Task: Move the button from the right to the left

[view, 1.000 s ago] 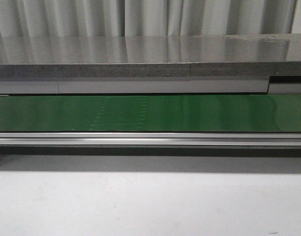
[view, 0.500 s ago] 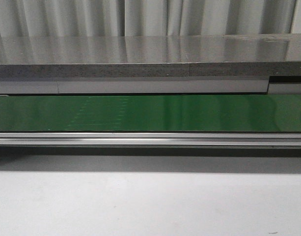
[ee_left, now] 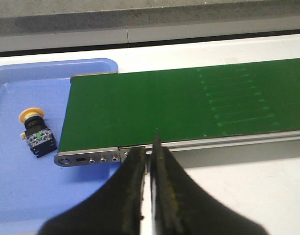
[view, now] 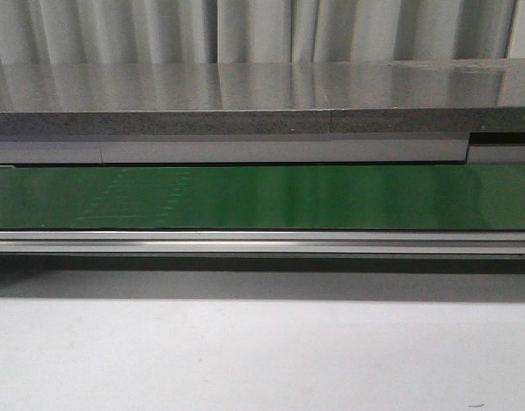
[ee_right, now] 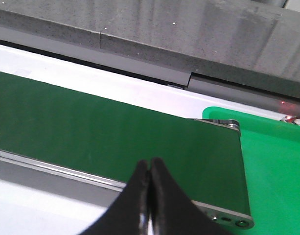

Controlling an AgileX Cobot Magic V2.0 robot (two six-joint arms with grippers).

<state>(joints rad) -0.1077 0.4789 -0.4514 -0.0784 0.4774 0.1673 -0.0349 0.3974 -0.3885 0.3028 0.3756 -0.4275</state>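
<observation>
Now we see the button [ee_left: 36, 133] lying on its side in the blue tray [ee_left: 22, 196] at the left of our left wrist frame, just beside the end of the green belt [ee_left: 179, 107] and apart from it. Our left pincer [ee_left: 149, 161] is nearly closed and holds nothing, low centre over the belt's rail. Our right pincer [ee_right: 150, 171] is closed and empty above the belt, near a green tray [ee_right: 277, 166] at right. Up front, only the belt and white desk [view: 262, 360] show.
</observation>
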